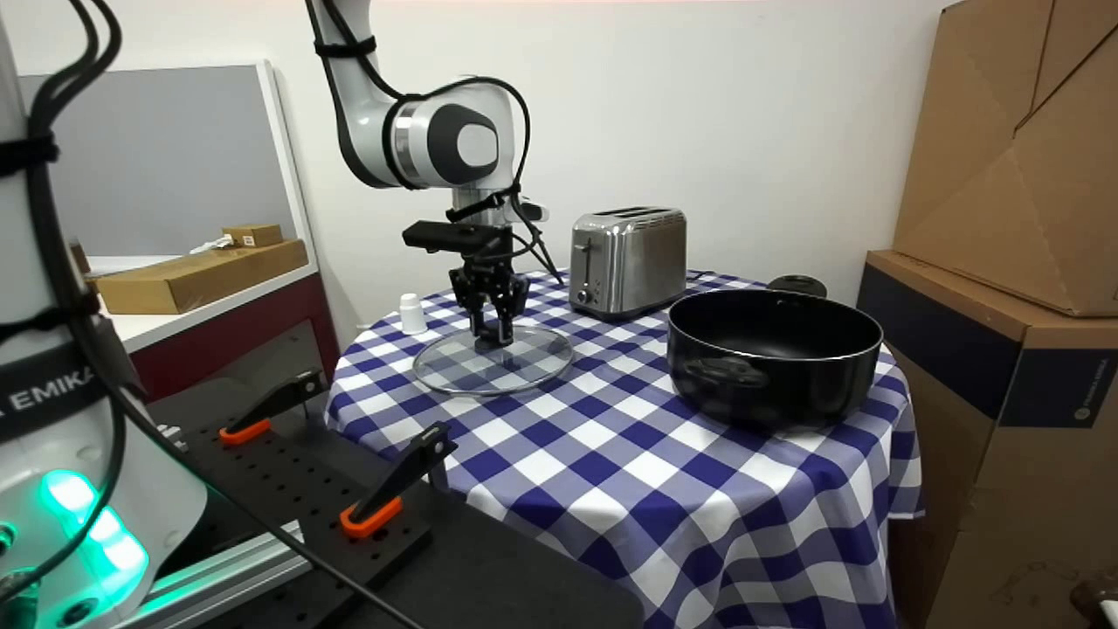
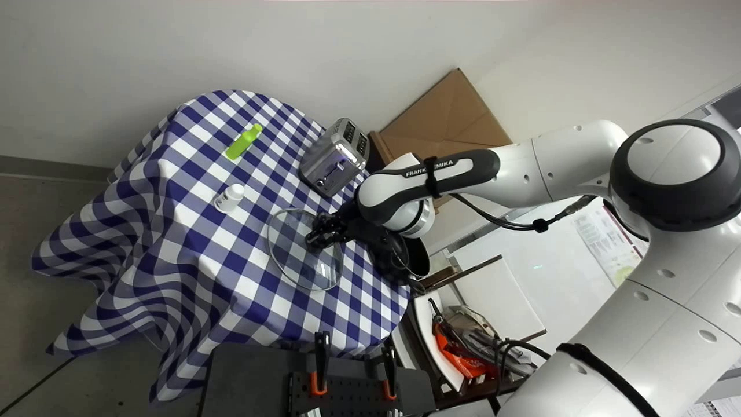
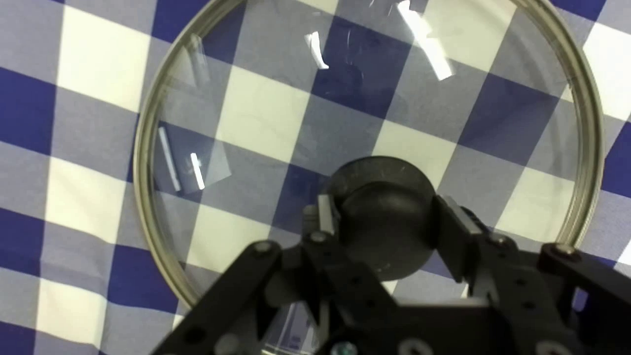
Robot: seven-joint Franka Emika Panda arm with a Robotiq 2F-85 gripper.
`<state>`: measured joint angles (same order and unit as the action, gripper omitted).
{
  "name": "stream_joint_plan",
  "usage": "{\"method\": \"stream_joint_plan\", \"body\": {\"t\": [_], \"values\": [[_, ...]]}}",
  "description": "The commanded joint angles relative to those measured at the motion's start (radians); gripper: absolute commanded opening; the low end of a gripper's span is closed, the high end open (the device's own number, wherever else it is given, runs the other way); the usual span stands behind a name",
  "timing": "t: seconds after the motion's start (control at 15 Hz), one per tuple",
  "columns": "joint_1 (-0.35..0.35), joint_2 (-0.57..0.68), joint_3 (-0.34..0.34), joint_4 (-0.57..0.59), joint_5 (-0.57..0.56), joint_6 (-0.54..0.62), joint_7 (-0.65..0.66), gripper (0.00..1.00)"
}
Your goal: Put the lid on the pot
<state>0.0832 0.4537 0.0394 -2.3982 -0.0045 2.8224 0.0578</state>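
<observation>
The clear glass lid [image 1: 454, 371] with a metal rim lies flat at the table's surface; I cannot tell whether it is slightly raised. It also shows in an exterior view [image 2: 292, 263] and the wrist view [image 3: 276, 113]. My gripper [image 1: 493, 336] points straight down over its middle. In the wrist view the fingers [image 3: 384, 212] press on both sides of the dark round knob, so the gripper is shut on the lid. The wide black pot [image 1: 777, 371] stands uncovered on the table, apart from the lid. In an exterior view the arm partly hides the pot [image 2: 419, 255].
A steel toaster [image 1: 627, 262] stands behind, between lid and pot. A small white bottle [image 1: 412, 314] stands near the lid. A green bottle [image 2: 243, 142] lies farther off. Black clamps [image 1: 397, 476] edge the robot's bench. Cardboard boxes [image 1: 1031, 157] stand beyond the pot.
</observation>
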Motion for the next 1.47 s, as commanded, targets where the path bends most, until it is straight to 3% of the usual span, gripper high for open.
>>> {"method": "stream_joint_plan", "body": {"t": [0.0, 0.27, 0.6, 0.93, 1.4], "values": [[-0.069, -0.156, 0.041, -0.048, 0.071, -0.149, -0.035, 0.25], [-0.138, -0.328, 0.047, -0.047, 0.221, -0.408, -0.071, 0.25], [-0.187, -0.502, -0.058, 0.022, 0.334, -0.669, -0.074, 0.25], [-0.246, -0.555, -0.179, 0.123, 0.308, -0.715, -0.051, 0.25], [-0.301, -0.443, -0.263, 0.282, 0.320, -0.708, -0.029, 0.25]]}}
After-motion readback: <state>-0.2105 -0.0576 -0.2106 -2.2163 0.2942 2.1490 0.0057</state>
